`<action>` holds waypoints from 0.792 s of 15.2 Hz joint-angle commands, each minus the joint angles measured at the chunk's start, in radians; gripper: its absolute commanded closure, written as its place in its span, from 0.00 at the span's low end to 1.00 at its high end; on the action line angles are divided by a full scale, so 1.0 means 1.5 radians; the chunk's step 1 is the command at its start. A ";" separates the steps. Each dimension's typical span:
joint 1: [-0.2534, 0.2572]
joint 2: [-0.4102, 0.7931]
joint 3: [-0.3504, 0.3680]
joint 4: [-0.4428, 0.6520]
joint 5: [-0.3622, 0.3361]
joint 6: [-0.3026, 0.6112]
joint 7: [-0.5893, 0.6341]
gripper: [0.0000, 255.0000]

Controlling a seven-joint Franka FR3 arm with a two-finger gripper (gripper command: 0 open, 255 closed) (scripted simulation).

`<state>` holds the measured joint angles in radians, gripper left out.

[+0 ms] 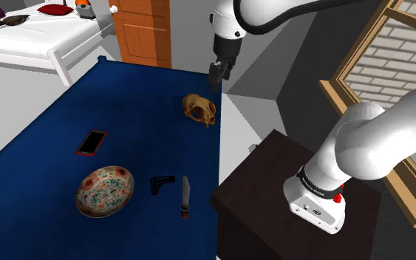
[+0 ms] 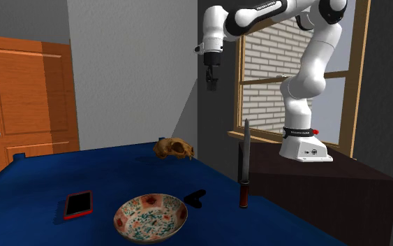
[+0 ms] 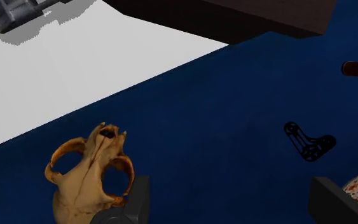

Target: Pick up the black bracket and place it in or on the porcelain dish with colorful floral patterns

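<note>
- A blue desk (image 1: pixel 43 155) carries all the objects.
- The white arm (image 1: pixel 376 140) holds its black pincer (image 1: pixel 217 74) high above the desk's far part, fingers wide apart and holding nothing.
- A floral dish (image 1: pixel 105 192) sits near the front.
- A brown animal skull (image 1: pixel 199 109) lies below the pincer.
- A knife (image 1: pixel 185 196) stands upright near the desk edge.
- The black bracket (image 1: pixel 161 182) lies flat between dish and knife.

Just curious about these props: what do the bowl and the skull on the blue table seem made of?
The bowl looks like painted ceramic: cream surface with red and green floral pattern. The skull looks like bone, matte tan-brown, with hollow sockets; it could be a cast.
</note>
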<state>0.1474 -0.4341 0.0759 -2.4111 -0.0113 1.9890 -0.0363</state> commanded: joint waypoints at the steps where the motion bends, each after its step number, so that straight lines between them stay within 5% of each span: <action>1: 0.009 0.037 0.008 0.000 0.001 0.029 -0.006 0.00; 12: 0.056 0.270 0.063 0.039 -0.013 0.176 -0.016 0.00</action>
<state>0.2259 -0.0609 0.1632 -2.3487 -0.0268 2.2239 -0.0592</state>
